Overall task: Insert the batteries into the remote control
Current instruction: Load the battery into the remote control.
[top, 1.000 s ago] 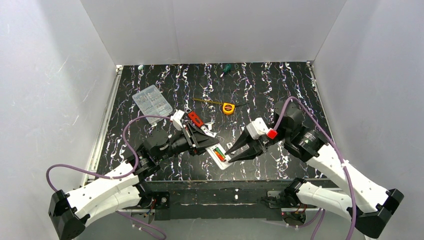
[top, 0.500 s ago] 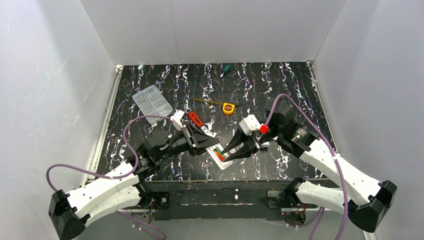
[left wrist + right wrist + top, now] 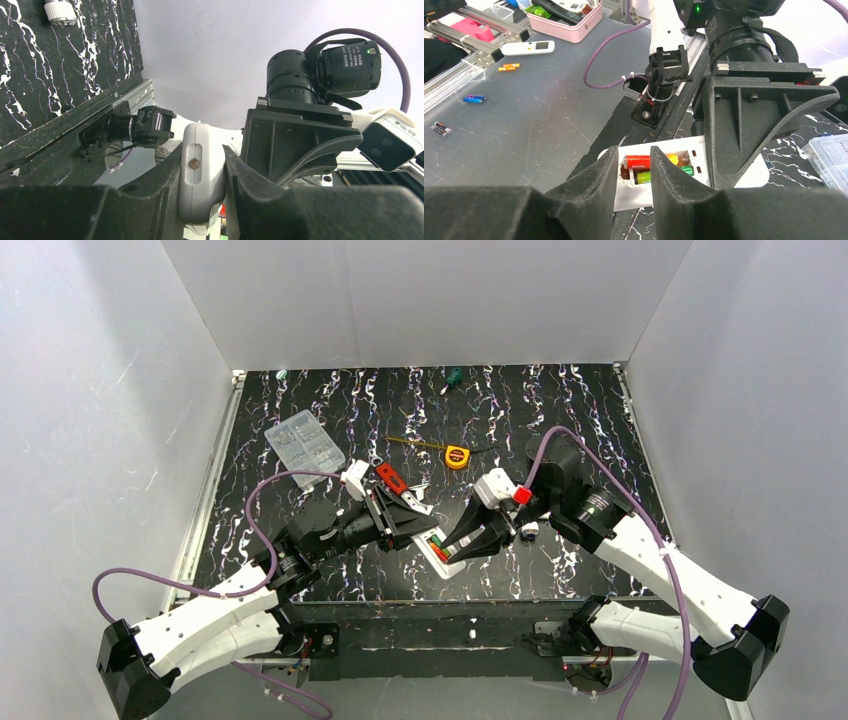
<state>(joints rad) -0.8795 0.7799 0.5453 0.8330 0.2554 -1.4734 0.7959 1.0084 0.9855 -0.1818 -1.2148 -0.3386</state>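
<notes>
The white remote control (image 3: 446, 558) is held in the air above the table's front part, battery bay up. My left gripper (image 3: 418, 523) is shut on its far end; the left wrist view shows both jaws (image 3: 202, 150) pressed against the remote's white end (image 3: 199, 180). In the right wrist view the remote (image 3: 659, 197) has a red and yellow battery (image 3: 636, 161) and a green battery (image 3: 643, 177) lying side by side in the bay. My right gripper (image 3: 453, 551) hangs just over the bay, slightly open and empty (image 3: 634, 167), its fingers (image 3: 594, 185) either side of the batteries' near ends.
A clear compartment box (image 3: 303, 443) sits at back left. A yellow tape measure (image 3: 457, 456) and a green screwdriver (image 3: 453, 377) lie farther back. A small silver-capped cylinder (image 3: 528, 531) lies right of the right gripper, also in the left wrist view (image 3: 59, 11).
My right arm has swung left and lowered, bringing its fingers from beside the remote to over the battery bay. The left arm and remote have not moved.
</notes>
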